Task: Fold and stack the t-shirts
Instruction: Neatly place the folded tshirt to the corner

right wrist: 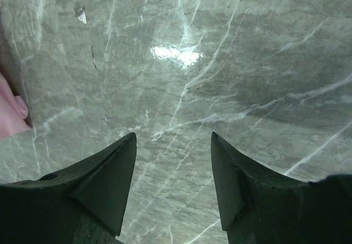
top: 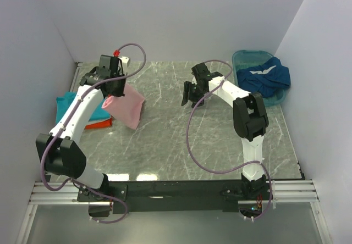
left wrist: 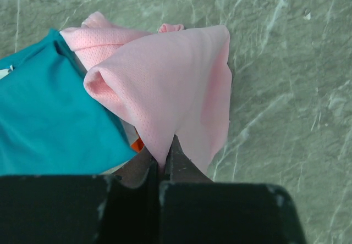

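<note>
The top camera looks down from high behind the near edge over the whole table [top: 165, 139]. Both wrist cameras face down, close to its marble; all three catch the pink t-shirt [left wrist: 165, 79].

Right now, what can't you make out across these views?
- Orange t-shirt: top view, only an edge shows under the teal t-shirt.
- Left claw tips: left wrist view, buried in the pink t-shirt.
- Dark blue t-shirt: top view, crumpled, bottom hidden by the basin.
</note>
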Motion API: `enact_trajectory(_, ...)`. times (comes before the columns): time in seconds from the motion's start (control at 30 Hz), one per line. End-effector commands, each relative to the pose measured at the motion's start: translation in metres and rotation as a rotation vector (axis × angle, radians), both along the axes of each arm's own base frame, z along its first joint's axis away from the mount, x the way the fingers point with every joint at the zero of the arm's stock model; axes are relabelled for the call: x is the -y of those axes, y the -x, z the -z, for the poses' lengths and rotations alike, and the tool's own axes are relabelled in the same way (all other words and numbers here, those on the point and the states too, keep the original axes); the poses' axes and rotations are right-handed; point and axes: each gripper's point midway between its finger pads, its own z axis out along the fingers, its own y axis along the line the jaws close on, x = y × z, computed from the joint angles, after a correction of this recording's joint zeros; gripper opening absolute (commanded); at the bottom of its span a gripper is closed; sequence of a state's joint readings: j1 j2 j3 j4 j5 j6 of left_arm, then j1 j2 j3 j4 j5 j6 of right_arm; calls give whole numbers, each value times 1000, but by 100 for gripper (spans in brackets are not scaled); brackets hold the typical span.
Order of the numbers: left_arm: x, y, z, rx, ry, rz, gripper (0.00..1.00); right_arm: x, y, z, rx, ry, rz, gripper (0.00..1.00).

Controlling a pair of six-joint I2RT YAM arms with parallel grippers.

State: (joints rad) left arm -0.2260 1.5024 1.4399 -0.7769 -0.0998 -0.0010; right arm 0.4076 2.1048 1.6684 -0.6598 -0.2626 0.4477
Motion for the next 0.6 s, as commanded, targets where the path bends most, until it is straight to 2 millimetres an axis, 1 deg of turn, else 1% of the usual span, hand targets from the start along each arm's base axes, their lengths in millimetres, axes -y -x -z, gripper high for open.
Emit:
enact_trajectory(0.0, -5, 8, -22, 4, -5, 35, 0, -3, -9, -30, 62, -40, -4, 63)
enact_trajectory(0.1, -12, 10, -30, 5, -1, 17, 0, -2, -9, -30, 59, -40, -5, 63)
enact_trajectory(0.13, -14, 9, -38, 22, 1, 10, 0, -2, -9, -30, 59, -40, -5, 63)
enact_trajectory(0.2, -18, 10, -45, 31, 2, -7, 0, -2, -9, -29, 56, -40, -5, 63)
enact_trajectory(0.23, -20, 8, -54, 50, 5, -18, 0, -3, -9, -29, 56, -42, -5, 63)
enact_trajectory(0.3, -23, 8, -59, 51, 11, -36, 0, -5, -8, -28, 52, -46, -9, 63)
enact_trajectory(0.33, -26, 6, -66, 65, 17, -51, 0, -5, -8, -28, 48, -47, -9, 63)
enact_trajectory(0.4, -31, 5, -69, 62, 9, -71, 0, -5, -8, -28, 50, -50, -8, 63)
enact_trajectory(0.43, -35, 3, -74, 72, 11, -80, 0, -5, -8, -28, 48, -51, -9, 63)
enact_trajectory(0.5, -37, 3, -75, 61, 38, -124, 0, -5, -7, -27, 48, -48, -9, 63)
enact_trajectory(0.53, -39, 2, -81, 75, 47, -130, 0, -5, -7, -27, 48, -48, -11, 63)
enact_trajectory(0.57, -42, 2, -83, 76, 58, -146, 0, -4, -7, -26, 46, -45, -10, 63)
